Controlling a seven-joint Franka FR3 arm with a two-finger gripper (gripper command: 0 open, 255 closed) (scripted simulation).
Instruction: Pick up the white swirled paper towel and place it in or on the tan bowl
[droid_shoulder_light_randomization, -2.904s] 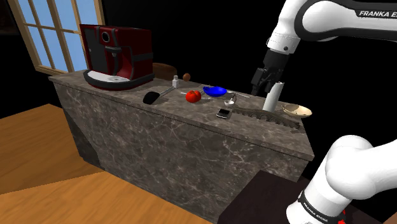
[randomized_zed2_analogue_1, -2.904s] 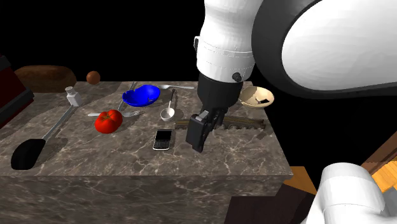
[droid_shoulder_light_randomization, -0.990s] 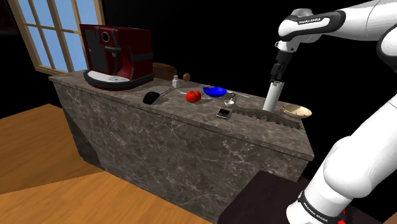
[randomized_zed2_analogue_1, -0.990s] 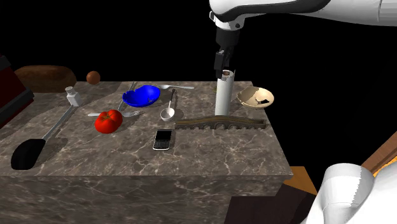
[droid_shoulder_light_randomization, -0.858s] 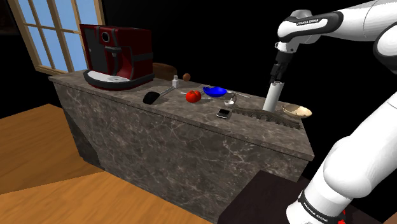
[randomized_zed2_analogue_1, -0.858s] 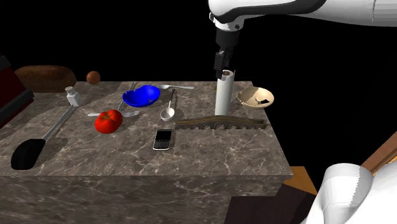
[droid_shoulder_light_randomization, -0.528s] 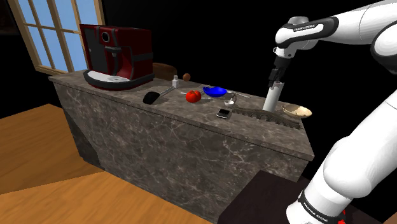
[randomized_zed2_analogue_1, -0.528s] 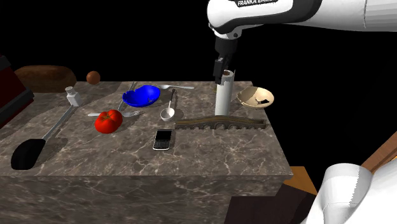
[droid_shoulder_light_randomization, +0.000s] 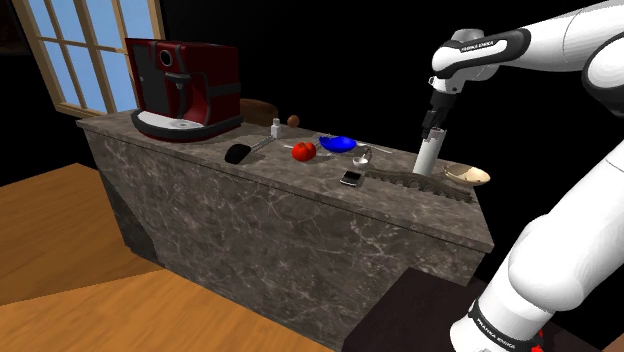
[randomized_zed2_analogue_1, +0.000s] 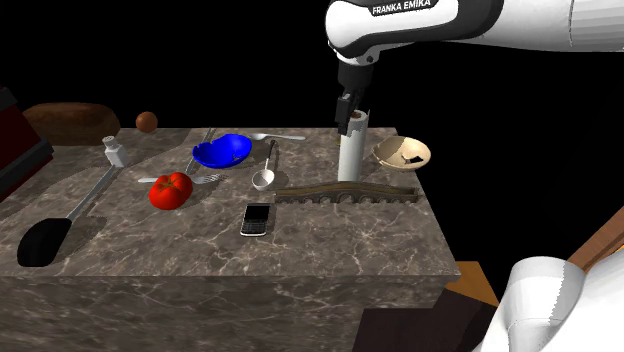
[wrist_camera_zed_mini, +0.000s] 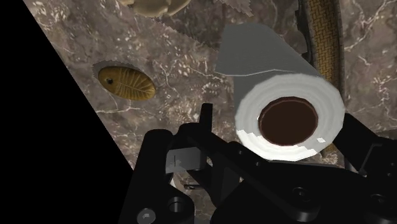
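White paper towel roll (randomized_zed2_analogue_1: 349, 152) stands upright beside the tan bowl (randomized_zed2_analogue_1: 386, 155), spread fingers (wrist_camera_zed_mini: 364, 153) straddling its top.

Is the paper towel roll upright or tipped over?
Upright: the white paper towel roll stands on end on the dark marbled counter, its brown core opening facing up.

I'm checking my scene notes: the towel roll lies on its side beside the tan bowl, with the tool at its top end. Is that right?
No: the roll stands upright on the counter, as the second exterior view shows. It is beside the tan bowl, with the tool at its top end.
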